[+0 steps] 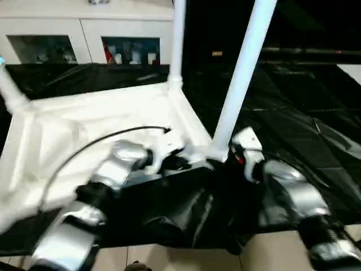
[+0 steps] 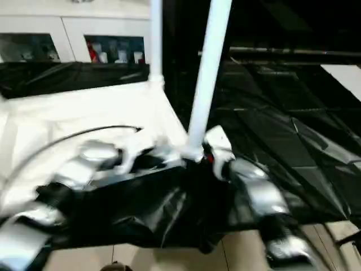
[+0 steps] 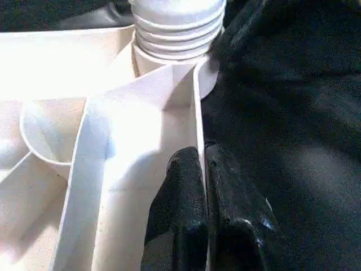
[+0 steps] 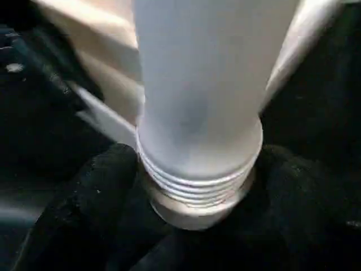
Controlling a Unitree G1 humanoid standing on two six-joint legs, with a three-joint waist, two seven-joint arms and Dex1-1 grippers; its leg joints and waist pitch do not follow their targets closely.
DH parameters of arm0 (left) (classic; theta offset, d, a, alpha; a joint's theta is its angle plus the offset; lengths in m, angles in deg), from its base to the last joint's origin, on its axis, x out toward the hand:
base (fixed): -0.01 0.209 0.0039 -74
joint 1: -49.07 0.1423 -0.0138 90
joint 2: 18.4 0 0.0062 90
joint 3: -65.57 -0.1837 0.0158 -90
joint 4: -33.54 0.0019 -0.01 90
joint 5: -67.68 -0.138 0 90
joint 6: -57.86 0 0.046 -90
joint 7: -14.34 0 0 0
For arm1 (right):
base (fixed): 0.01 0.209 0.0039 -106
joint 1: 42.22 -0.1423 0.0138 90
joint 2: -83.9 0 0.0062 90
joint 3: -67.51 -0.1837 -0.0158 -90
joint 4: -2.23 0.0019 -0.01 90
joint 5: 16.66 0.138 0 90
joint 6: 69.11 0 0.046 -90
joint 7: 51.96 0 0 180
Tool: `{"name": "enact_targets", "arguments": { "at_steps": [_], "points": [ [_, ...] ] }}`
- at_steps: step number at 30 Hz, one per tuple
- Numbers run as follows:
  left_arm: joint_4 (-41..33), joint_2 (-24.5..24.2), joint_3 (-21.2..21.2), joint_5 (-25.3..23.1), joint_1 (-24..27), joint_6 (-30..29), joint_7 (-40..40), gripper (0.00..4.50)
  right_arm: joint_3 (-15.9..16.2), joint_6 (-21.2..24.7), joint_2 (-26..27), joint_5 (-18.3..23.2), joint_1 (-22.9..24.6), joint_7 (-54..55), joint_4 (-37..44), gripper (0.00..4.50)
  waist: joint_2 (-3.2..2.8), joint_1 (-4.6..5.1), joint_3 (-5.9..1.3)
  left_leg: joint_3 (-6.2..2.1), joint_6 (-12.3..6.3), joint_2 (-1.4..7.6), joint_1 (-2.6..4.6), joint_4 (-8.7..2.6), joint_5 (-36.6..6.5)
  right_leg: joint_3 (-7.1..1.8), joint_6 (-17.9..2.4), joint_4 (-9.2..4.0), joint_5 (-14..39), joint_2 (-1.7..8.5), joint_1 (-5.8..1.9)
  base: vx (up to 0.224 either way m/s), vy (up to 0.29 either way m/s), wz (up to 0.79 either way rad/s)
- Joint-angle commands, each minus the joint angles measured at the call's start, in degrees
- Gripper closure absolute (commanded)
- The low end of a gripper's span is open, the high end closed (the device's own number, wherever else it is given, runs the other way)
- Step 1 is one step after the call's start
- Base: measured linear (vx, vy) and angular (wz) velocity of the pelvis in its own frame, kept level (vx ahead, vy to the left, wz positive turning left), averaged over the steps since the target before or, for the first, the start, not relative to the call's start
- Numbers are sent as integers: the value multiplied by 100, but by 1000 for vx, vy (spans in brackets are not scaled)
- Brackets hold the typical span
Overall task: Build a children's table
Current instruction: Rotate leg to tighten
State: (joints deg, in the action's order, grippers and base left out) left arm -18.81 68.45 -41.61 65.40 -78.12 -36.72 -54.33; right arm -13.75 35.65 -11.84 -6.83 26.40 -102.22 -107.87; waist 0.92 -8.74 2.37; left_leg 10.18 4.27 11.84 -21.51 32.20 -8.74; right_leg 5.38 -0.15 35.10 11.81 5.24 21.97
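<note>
3 white tubular legs show w/ the table top (image 1: pixel 84 124), which lies upside down on crinkled glossy black plastic sheet (image 1: pixel 293 124) covering the work surface. Top is white moulded plastic, rectangular, underside up w/ thin upright ribs and curved walls.

Far left: 1 leg (image 1: pixel 10 90), blurred, rising from the left rear corner at picture edge. Left gripper (image 3: pixel 204 197) next: 2 black rubbery-looking fingers (image 3: pixel 180 209) pressed together w/ 1 thin white rib of the top pinched between them, near the front right corner. Silver metallic left forearm (image 1: pixel 113 169), smooth and rounded, w/ 1 thin black cable (image 1: pixel 96 144) arching over the top.

Middle: 2nd leg (image 1: pixel 178 39) standing upright in the rear right corner socket, smooth round tube. 3rd leg (image 1: pixel 242 73) leans slightly, foot seated in the front right corner socket (image 4: pixel 197 212); its lower end has a ringed, threaded-looking collar just above the round socket.

Right: right gripper (image 4: pixel 197 186), 2 black fingers (image 4: pixel 90 197) w/ soft matte texture, spread apart on either side of that leg's ringed base; can't tell if they touch it. Silver right forearm (image 1: pixel 287 192) beside the leg, small red detail near wrist.

Background rear left: white cabinet (image 1: pixel 84 28) w/ 2 glass doors, small items inside too blurred to ID. Pale floor tiles (image 1: pixel 180 257) at the near edge.
</note>
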Motion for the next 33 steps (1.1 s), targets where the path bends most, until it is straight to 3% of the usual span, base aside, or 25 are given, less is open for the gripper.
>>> {"name": "enact_targets", "arguments": {
  "at_steps": [1,5,11,12,13,18,19,21,25,26,29,33],
  "points": [
    [-279,-9,-136,126,40,75,-395,450,40,93,-107,173,0,-278,255,68,10,-20,-344,-37,-243,195,86,-321,-1210,-289,-1259,-352,293,373,-267,0,0,0],
    [-313,-95,-114,147,47,106,-518,450,157,82,-201,152,-52,-596,304,68,13,-80,-321,-32,-110,209,124,-344,-1438,-312,-1173,-411,841,400,-224,0,0,0],
    [-315,-91,-121,150,56,113,-514,450,222,36,-182,95,-141,-672,126,68,31,-106,-340,-38,-99,194,101,-329,-1215,-308,-1156,-370,587,397,-242,0,0,0],
    [-338,-86,-128,147,68,100,-511,450,252,34,-181,75,-138,-691,105,94,90,-101,-337,-31,-121,191,94,-327,-1183,-306,-1151,-370,566,390,-246,0,0,0],
    [-367,-82,-119,143,76,84,-483,450,282,54,-165,69,-136,-717,75,94,66,-110,-339,-38,-124,193,93,-327,-1164,-304,-1158,-356,567,398,-248,0,0,0],
    [-366,-112,-71,165,77,87,-485,450,303,58,-100,67,-164,-736,-5,133,78,-101,-335,-35,-141,189,86,-323,-1114,-305,-1121,-362,625,396,-247,0,0,0],
    [-359,-125,-77,159,88,102,-500,450,291,73,-92,85,-162,-733,-6,138,-13,-98,-342,-38,-121,193,104,-319,-1130,-310,-1133,-358,606,397,-231,0,0,0],
    [-366,-131,-98,154,116,98,-531,450,260,94,-91,112,-132,-707,25,153,10,-81,-343,-33,-92,191,104,-318,-1174,-310,-1149,-362,507,381,-241,0,0,0],
    [-410,-121,-118,168,166,72,-552,450,177,163,-53,153,-46,-617,107,175,5,-73,-347,-37,-59,189,105,-322,-1239,-306,-1170,-363,489,381,-252,0,0,0],
    [-363,-74,-105,161,143,46,-479,450,124,148,17,105,-12,-391,83,177,-32,-75,-349,-44,-42,193,110,-324,-1258,-307,-1171,-362,507,383,-248,0,0,0],
    [-131,77,-57,11,29,-36,0,450,-104,116,323,-1,-65,391,-195,178,5,-41,-342,-44,17,186,111,-336,-1331,-309,-1181,-369,553,379,-235,0,0,0],
    [306,455,45,-261,-240,-296,1100,450,-623,238,992,-20,-400,1939,-907,179,39,14,-300,-67,209,175,140,-387,-1714,-308,-990,-470,1567,421,-210,0,0,0]
  ]
}}
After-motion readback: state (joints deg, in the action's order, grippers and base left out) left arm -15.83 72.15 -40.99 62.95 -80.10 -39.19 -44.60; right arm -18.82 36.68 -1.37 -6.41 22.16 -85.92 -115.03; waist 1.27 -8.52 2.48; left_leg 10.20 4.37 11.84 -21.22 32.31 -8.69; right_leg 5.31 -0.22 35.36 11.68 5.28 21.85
